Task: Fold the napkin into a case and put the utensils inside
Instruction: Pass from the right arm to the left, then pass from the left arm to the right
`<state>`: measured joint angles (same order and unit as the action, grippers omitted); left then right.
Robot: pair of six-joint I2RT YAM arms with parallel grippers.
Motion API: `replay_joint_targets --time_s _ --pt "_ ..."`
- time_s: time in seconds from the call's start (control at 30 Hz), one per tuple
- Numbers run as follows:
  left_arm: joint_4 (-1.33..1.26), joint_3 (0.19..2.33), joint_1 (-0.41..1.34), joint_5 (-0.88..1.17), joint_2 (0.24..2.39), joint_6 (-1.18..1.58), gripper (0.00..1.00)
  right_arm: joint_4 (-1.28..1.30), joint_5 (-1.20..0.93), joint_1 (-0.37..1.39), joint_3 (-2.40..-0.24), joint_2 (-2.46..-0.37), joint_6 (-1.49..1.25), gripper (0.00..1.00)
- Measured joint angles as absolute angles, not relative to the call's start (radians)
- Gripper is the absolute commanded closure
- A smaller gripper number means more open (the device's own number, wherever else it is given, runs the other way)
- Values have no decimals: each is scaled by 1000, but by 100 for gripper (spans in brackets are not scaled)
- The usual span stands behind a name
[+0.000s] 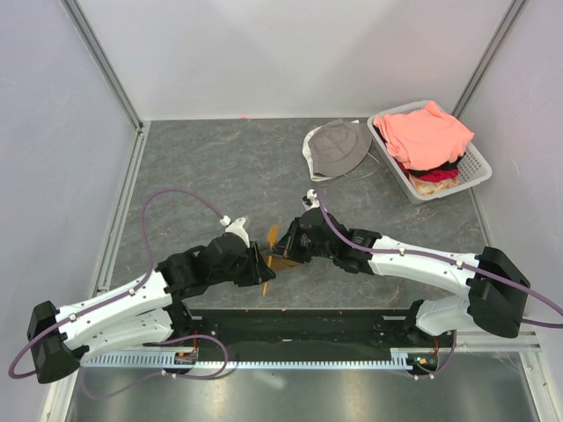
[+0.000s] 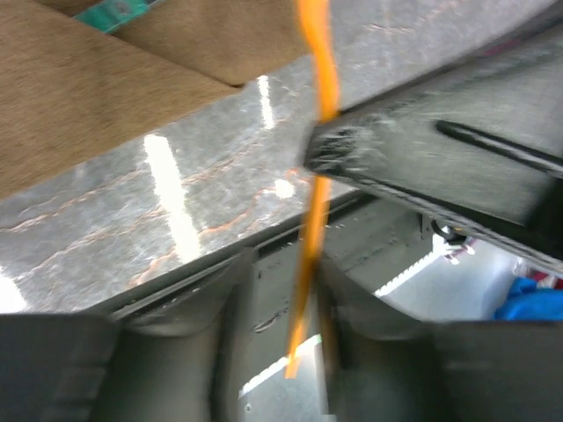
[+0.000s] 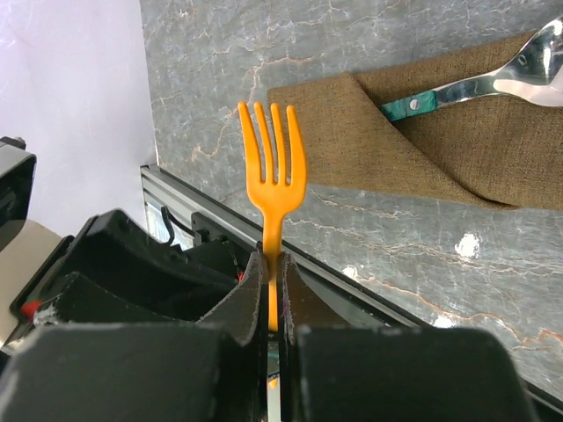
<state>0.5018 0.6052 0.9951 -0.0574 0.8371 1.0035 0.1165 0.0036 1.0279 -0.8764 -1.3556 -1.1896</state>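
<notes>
My right gripper [image 3: 273, 272] is shut on the handle of the orange fork [image 3: 271, 145], tines pointing away. In the top view the fork [image 1: 271, 237] stands between both grippers at the table's middle front. My left gripper [image 2: 280, 299] is open, and the fork's handle end [image 2: 305, 281] passes between its fingers, close to the right finger [image 2: 334, 303]. The brown napkin [image 3: 457, 149] lies folded flat with a diagonal flap. The green-handled utensil [image 3: 413, 105] is tucked under that flap, its shiny bowl sticking out. The napkin also shows in the left wrist view [image 2: 79, 97]. In the top view the arms hide most of it.
A grey bucket hat [image 1: 339, 148] lies at the back right. Beside it stands a white basket [image 1: 479, 167] holding salmon-pink clothes [image 1: 428, 132]. A metal rail [image 3: 352, 268] runs along the table's near edge. Walls close in the left, back and right.
</notes>
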Motion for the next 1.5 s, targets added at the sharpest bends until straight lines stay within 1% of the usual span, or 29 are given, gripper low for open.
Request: replay_joint_targets --time_s 0.1,0.13,0.17,0.3,0.33,0.4,0.43,0.47,0.5,0.53,0.57,0.7,0.73,0.77,0.83,0.93,1.0,1.17,1.23,1.27,1.3,1.33,1.4,1.43,1.5 --pt "486 605 992 -41 837 1007 94 113 0 1028 -876 -1357 -1189 100" --pt "475 606 987 -22 837 1004 97 112 -1 1028 -876 -1357 -1189 100" --pt "471 606 986 -16 837 1003 98 112 -2 1028 -876 -1357 -1189 100" --pt "471 606 965 18 830 999 98 107 -3 1028 -876 -1357 -1182 100" --pt "473 606 962 23 826 998 98 104 -4 1028 -876 -1357 -1182 98" --pt "478 606 956 30 815 994 98 97 -6 1028 -876 -1357 -1180 90" --pt "480 606 953 31 810 989 98 91 -6 1028 -876 -1357 -1177 91" --pt "482 606 950 35 805 986 98 89 -7 1028 -876 -1356 -1173 90" --pt "484 606 948 39 801 980 98 85 -7 1028 -876 -1354 -1165 81" --pt "483 606 945 45 799 974 98 84 -7 1027 -876 -1349 -1155 75" --pt "483 607 943 53 796 967 98 84 -8 1024 -876 -1345 -1145 60" --pt "519 609 926 58 792 936 98 96 -60 976 -875 -1307 -1032 25" --pt "532 610 921 63 791 925 98 98 -77 957 -875 -1298 -995 22" --pt "545 612 918 66 791 917 98 102 -103 928 -875 -1286 -934 15" --pt "576 619 912 85 790 893 98 124 -160 867 -876 -1263 -801 13" --pt "604 627 907 126 775 849 98 166 -256 780 -879 -1252 -620 16" --pt "607 627 902 183 758 815 98 192 -322 749 -884 -1257 -529 21" --pt "607 627 898 324 754 759 98 199 -525 742 -885 -1282 -354 37" --pt "606 627 898 363 754 743 98 189 -599 743 -885 -1293 -322 42" --pt "606 627 898 379 754 736 98 183 -638 743 -885 -1298 -312 48" --pt "604 627 898 397 756 731 98 172 -672 743 -885 -1303 -306 50" --pt "602 627 898 409 757 725 98 162 -704 743 -885 -1308 -299 55" --pt "595 627 898 432 761 716 98 146 -750 743 -885 -1317 -292 62" --pt "590 627 898 448 763 712 98 138 -772 743 -885 -1324 -291 68" --pt "584 627 898 466 768 707 98 128 -797 743 -885 -1332 -285 75"
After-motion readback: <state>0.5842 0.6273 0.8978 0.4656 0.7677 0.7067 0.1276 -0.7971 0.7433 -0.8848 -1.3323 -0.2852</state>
